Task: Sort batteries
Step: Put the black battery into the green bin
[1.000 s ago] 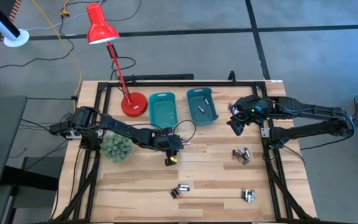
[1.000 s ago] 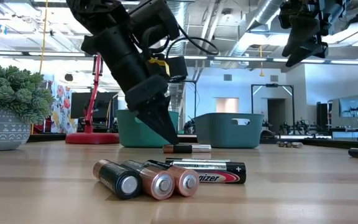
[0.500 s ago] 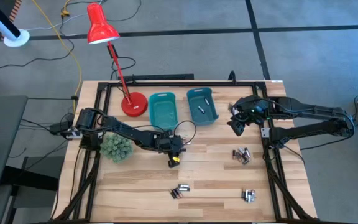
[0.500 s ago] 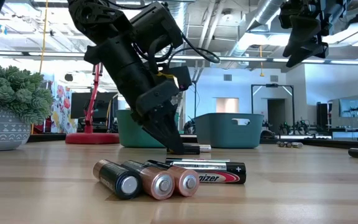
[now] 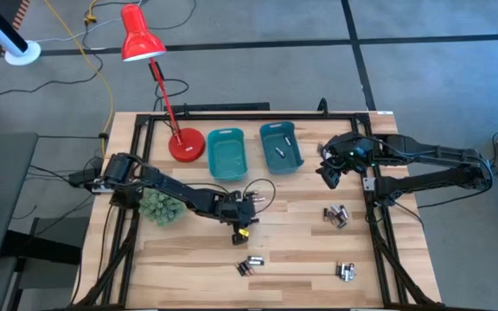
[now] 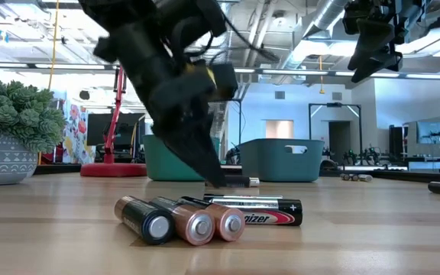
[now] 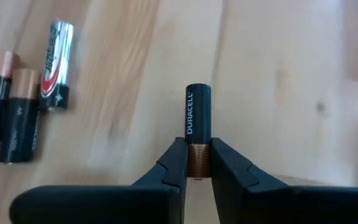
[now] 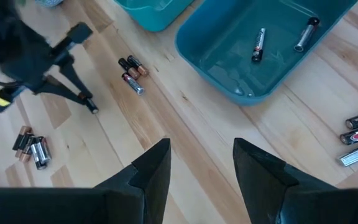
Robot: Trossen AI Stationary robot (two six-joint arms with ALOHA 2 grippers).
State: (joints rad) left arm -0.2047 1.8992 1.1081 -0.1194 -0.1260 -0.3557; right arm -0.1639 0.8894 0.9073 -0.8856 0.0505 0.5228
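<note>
My left gripper (image 5: 242, 228) is at mid-table, shut on a black and copper battery (image 7: 198, 118). In the low view this battery (image 6: 239, 182) lies level at table height. Loose batteries lie in clusters near the front edge (image 5: 250, 265), at the front right (image 5: 346, 271) and at the right (image 5: 336, 215). Two teal bins stand at the back: the left one (image 5: 226, 151), and the right one (image 8: 272, 56), which holds two batteries (image 8: 258, 45). My right gripper (image 8: 197, 165) hangs open, high above the table beside the right bin. My left gripper pinches the battery's copper end (image 7: 198, 158) between its two fingertips, one on each side. The fingers slant down from the table's left and far side and lie along the battery. Its black end points away from them. The battery lies level at the table top.
A green spiky plant (image 5: 161, 206) stands on the table's left part, under my left arm. A red lamp's base (image 5: 186, 144) sits left of the bins. Three batteries (image 7: 17, 106) lie close beside the held one. Bare wood lies between the clusters.
My left gripper has slid a short way toward the table's near edge and slightly right, rolling a little. Its fingertips now sit around the battery's end. My right arm has kept still.
</note>
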